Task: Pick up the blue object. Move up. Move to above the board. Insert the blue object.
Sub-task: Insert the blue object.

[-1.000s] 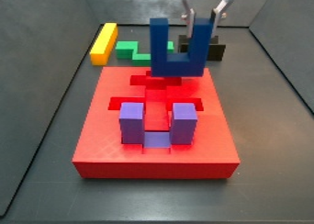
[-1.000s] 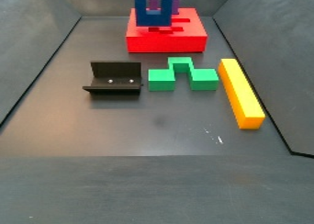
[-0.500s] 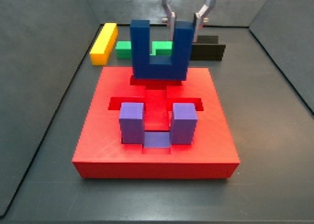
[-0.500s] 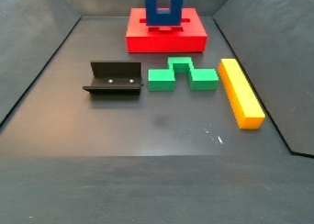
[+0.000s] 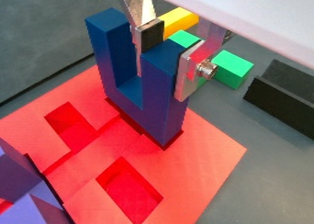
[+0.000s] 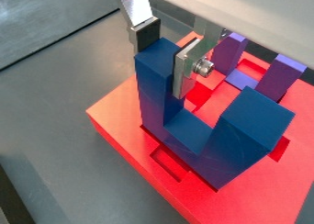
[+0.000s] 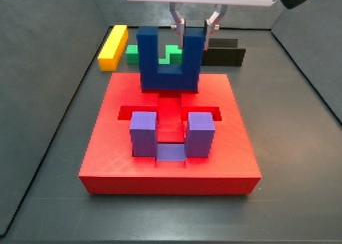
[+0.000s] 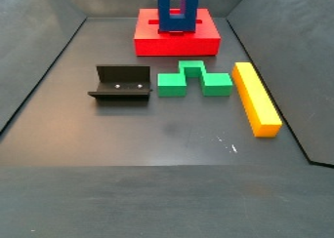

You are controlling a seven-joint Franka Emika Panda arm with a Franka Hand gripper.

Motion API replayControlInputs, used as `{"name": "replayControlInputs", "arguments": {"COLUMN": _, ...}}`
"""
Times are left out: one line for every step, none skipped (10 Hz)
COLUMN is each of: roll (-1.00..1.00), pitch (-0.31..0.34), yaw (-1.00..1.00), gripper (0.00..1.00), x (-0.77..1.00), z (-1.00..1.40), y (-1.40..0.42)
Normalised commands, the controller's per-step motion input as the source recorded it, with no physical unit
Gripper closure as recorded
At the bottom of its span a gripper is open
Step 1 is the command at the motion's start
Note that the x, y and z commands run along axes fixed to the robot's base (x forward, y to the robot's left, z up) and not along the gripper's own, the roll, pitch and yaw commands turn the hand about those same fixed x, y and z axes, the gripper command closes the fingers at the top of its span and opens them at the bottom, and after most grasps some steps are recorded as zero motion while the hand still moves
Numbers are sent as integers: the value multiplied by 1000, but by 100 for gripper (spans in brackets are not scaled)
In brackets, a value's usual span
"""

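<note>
I had my hand (image 5: 166,46) clenched on one prong of the dark blue U-shaped block (image 5: 138,81), one silver finger (image 6: 186,68) pressed against the prong's inner face and its partner on the outer face, so the block hung straight below me with its prongs up and its base down. It sat over the far part of the red board (image 7: 170,158), beyond the purple U-shaped block (image 7: 171,135) already seated in the board. In both wrist views its base appeared to touch the board's top, or nearly so; I could not tell whether it had entered a recess. An empty recess (image 5: 128,183) lay open on the board just beside the base. As I judged it, the insertion turned on matching the base's long axis to that cutout before pressing down. Off the board, on the counter (image 8: 170,135), lay the green notched block (image 8: 194,79), the yellow bar (image 8: 256,98) and the fixture (image 8: 121,83).
</note>
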Motion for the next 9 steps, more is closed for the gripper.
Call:
{"name": "replayControlInputs", "arguments": {"roll": 126, "pitch": -67, "yaw": 154, "gripper": 100, "x": -9, "z": -209, "y": 57}}
{"name": "replayControlInputs", "arguments": {"roll": 134, "pitch": -57, "yaw": 180, "gripper": 100, "x": 0, "z": -200, "y": 91}}
{"name": "replayControlInputs", "arguments": {"roll": 139, "pitch": -44, "yaw": 217, "gripper": 100, "x": 0, "z": -211, "y": 77}}
{"name": "replayControlInputs", "arguments": {"roll": 130, "pitch": -29, "yaw": 169, "gripper": 100, "x": 0, "z": -191, "y": 0}}
{"name": "replayControlInputs", "arguments": {"roll": 103, "pitch": -29, "yaw": 26, "gripper": 100, "x": 0, "z": -134, "y": -134}}
{"name": "replayControlInputs", "arguments": {"roll": 101, "pitch": -37, "yaw": -11, "gripper": 100, "x": -74, "z": -103, "y": -140}}
{"name": "replayControlInputs", "arguments": {"roll": 104, "pitch": -50, "yaw": -140, "gripper": 100, "x": -143, "z": -111, "y": 0}}
{"name": "replayControlInputs", "arguments": {"roll": 114, "pitch": -39, "yaw": -214, "gripper": 100, "x": -117, "z": -103, "y": 0}}
{"name": "replayControlInputs", "arguments": {"roll": 97, "pitch": -46, "yaw": -226, "gripper": 100, "x": -14, "z": -69, "y": 0}}
